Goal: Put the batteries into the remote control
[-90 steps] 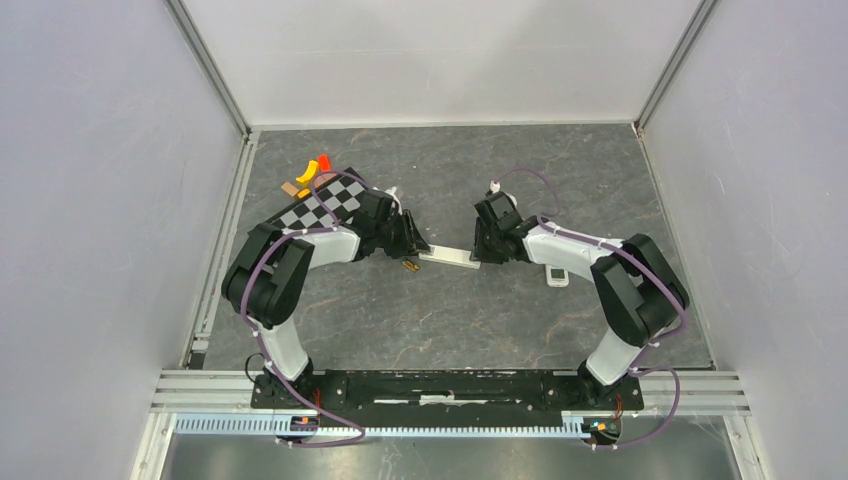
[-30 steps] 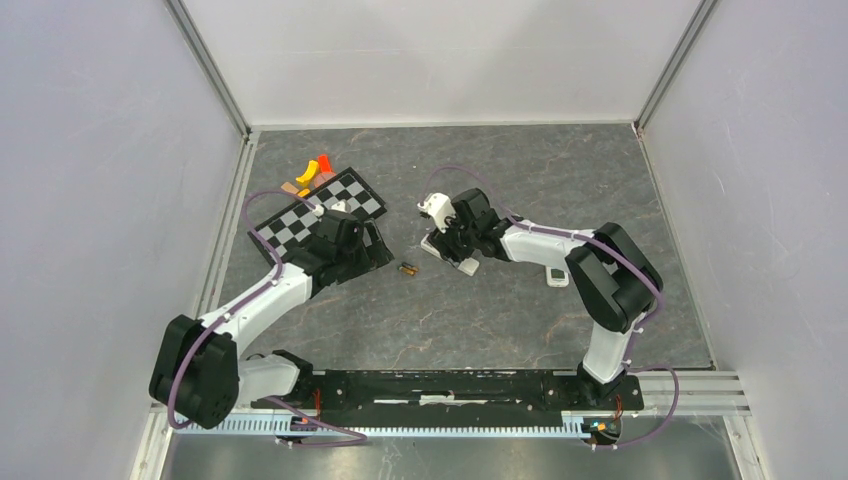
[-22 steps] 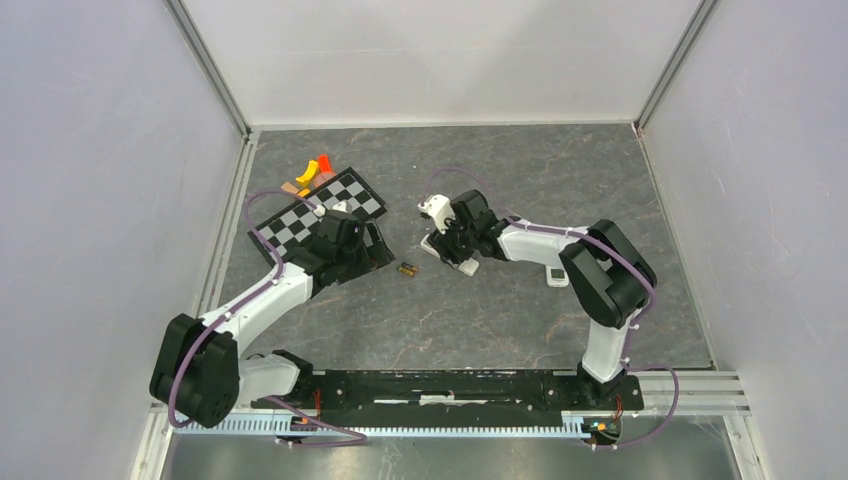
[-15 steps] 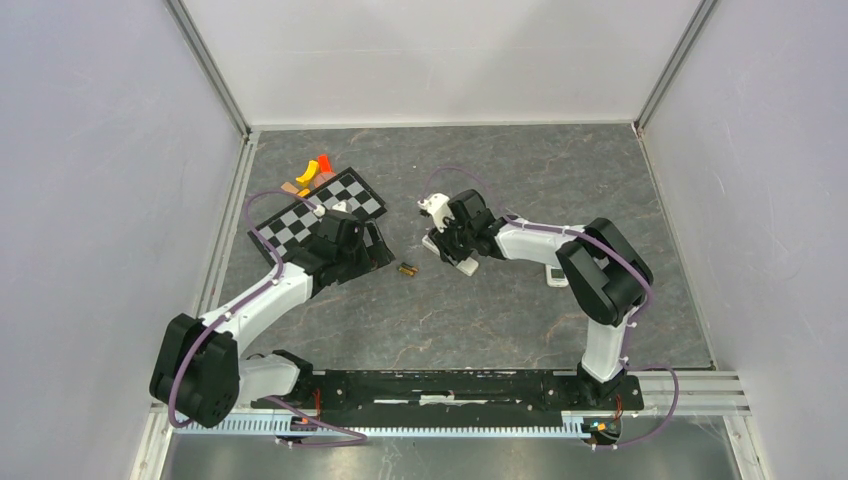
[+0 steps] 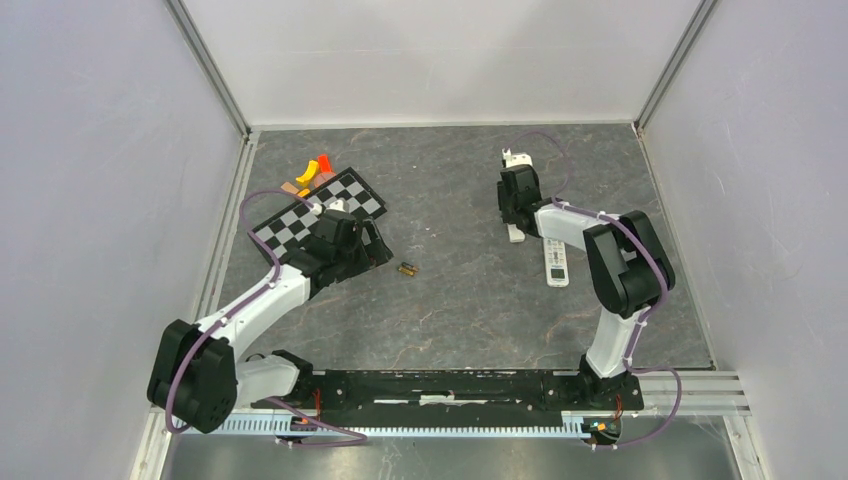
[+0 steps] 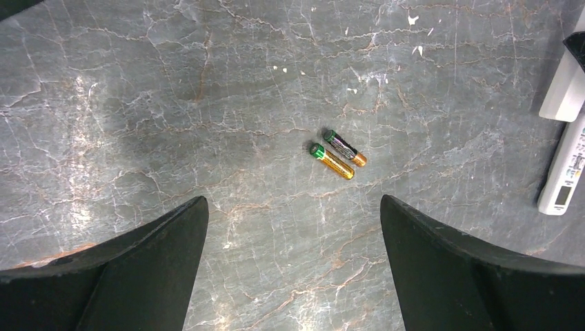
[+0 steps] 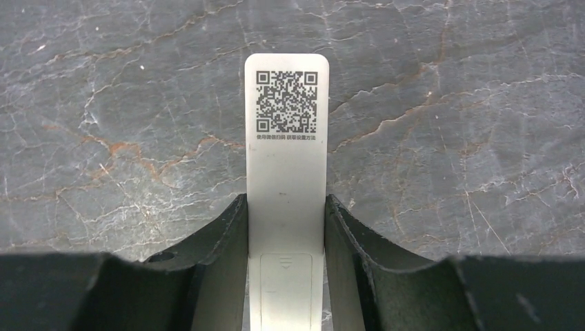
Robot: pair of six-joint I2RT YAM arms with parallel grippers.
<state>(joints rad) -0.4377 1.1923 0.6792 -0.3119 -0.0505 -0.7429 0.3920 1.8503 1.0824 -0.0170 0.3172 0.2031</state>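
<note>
From above, your right claw (image 5: 514, 220) has swung the white strip (image 5: 515, 235) beside the remote control (image 5: 557, 262). Left wrist: your left claw (image 6: 293, 201) hangs wide open, empty, near the 2 batteries (image 6: 338, 153). Right wrist: its fingers (image 7: 221, 234) squeeze the strip. Batteries lie free to grab.

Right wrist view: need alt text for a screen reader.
A narrow white strip, printed with a QR code at its far end, is clamped by its long edges between the two dark fingers of the right gripper. Behind it is a grey, veined stone-look table.
</note>
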